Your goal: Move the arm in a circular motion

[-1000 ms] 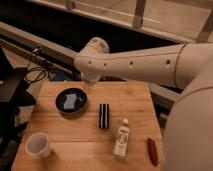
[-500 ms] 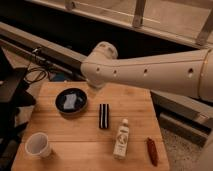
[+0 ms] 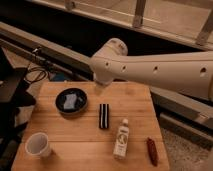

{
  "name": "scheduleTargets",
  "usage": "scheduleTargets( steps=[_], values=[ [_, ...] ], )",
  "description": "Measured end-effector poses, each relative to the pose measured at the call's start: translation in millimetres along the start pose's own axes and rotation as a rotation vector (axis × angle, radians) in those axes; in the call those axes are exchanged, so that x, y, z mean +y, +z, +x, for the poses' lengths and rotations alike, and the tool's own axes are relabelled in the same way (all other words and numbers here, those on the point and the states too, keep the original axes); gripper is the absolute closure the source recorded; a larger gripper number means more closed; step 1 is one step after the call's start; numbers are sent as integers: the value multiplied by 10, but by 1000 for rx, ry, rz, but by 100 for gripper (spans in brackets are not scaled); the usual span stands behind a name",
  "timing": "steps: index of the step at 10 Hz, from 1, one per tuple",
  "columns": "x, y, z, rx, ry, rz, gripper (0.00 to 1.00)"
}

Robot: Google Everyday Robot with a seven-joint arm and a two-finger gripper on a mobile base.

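Note:
The cream-white arm (image 3: 165, 70) reaches in from the right edge, above the back of the wooden table (image 3: 55, 125). Its thick tube has small dark holes and ends in a rounded elbow (image 3: 111, 56). Below the elbow a short tip points down. The gripper (image 3: 100, 86) is at that tip, above the table's back edge, behind a black bowl (image 3: 71, 102) and a black rectangular block (image 3: 103, 116). It touches nothing on the table.
The bowl holds a blue-white item. A white bottle (image 3: 121, 139) lies front centre, a red-brown item (image 3: 151, 151) front right, a white cup (image 3: 39, 145) front left. Cables (image 3: 34, 74) and dark equipment (image 3: 11, 97) are at the left. A rail (image 3: 60, 47) runs behind.
The elbow and tip have swung to the right along the table's back edge. The forearm now lies more level. The things on the table have not moved.

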Motion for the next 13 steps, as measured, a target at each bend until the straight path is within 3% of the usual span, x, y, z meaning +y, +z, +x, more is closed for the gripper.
scheduleTargets(
  steps=[4, 13],
  values=[
    [-162, -85, 184, -13, -31, 17, 33],
    [-164, -168, -7, -1, -161, 84, 33]
  ],
)
